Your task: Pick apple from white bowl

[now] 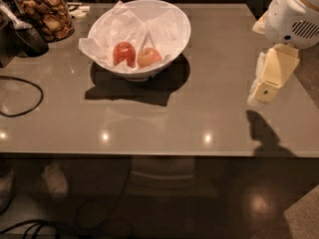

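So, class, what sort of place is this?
Likely a kitchen or break-room counter: a jar of snacks, a white bowl holding a pale apple and a red apple. The gripper hangs near the counter's right edge.

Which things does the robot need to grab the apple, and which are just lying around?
For the job: the yellowish apple; the white bowl it sits in; the tool, hanging over the right side of the table, far from the bowl.

Just lying about: the red apple beside it; the glass jar at back left; the black cable on the left.
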`<state>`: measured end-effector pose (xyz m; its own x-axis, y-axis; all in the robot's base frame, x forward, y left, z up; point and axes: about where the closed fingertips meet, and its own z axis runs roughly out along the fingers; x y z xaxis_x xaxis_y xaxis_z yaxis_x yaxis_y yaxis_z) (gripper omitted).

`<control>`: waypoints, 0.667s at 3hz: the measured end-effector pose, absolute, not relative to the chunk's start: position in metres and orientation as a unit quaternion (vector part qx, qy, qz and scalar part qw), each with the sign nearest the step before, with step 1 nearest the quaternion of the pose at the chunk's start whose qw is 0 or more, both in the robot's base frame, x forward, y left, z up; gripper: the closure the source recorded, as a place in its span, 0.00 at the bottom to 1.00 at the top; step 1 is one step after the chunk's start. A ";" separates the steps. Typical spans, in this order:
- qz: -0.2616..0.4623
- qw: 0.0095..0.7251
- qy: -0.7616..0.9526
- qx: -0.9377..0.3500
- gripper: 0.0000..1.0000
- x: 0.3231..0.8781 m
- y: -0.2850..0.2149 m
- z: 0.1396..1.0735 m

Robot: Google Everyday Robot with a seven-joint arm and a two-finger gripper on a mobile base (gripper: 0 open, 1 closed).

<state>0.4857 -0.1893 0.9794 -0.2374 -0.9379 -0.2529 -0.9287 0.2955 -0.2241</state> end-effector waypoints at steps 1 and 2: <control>-0.009 0.178 0.789 -0.588 0.00 0.493 -0.186 0.980; 0.024 0.175 0.792 -0.585 0.00 0.543 -0.153 0.987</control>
